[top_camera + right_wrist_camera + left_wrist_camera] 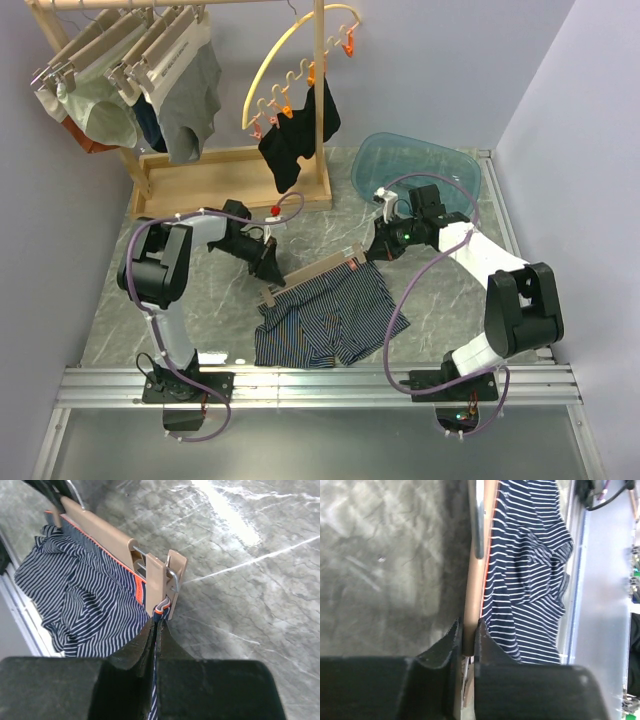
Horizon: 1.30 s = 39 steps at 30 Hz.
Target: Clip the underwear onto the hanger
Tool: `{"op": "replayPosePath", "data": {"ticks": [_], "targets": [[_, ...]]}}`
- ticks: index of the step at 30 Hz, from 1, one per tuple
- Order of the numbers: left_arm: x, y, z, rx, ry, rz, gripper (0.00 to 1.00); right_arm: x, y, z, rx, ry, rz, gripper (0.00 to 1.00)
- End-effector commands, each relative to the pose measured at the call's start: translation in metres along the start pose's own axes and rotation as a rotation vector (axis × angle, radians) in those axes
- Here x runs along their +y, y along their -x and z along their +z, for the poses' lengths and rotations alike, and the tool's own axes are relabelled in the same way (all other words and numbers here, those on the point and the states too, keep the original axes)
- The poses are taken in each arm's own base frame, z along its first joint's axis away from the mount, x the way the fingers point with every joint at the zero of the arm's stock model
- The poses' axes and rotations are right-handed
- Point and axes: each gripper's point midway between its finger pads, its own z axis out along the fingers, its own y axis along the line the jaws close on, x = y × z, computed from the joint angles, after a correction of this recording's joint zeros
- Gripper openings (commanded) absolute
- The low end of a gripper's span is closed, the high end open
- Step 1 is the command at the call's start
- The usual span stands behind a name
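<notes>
1. left claw [467,626] pinches the end of the hanger [475,590]; right claw [156,626] is pressed together on the waistband of the underwear [95,595], beside a clip [167,580].
2. underwear lies on the table [115,320], waistband along the bar.
3. hold the bar steady; feed the band fully into the clip mouth.
4. whether either clip bites cloth yet is hard to tell.

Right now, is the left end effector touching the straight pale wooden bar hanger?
Touching. The left wrist view shows the left end effector with its two black fingers pressed against both sides of the straight pale wooden bar hanger, no gap.
</notes>
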Motion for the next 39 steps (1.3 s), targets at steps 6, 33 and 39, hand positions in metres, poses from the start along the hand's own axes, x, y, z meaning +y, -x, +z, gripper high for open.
{"op": "replayPosePath", "data": {"ticks": [6, 33, 39], "targets": [[-0.017, 0.044, -0.021, -0.051, 0.025, 0.107, 0.00, 0.003, 0.011, -0.016, -0.027, -0.065, -0.112, 0.29], [-0.065, 0.052, -0.009, 0.066, 0.063, 0.208, 0.00, 0.082, 0.045, 0.006, 0.030, 0.004, -1.031, 0.67], [-0.076, 0.059, 0.001, 0.097, 0.087, 0.303, 0.00, 0.085, 0.028, 0.015, 0.117, 0.112, -1.001, 0.66]]}}
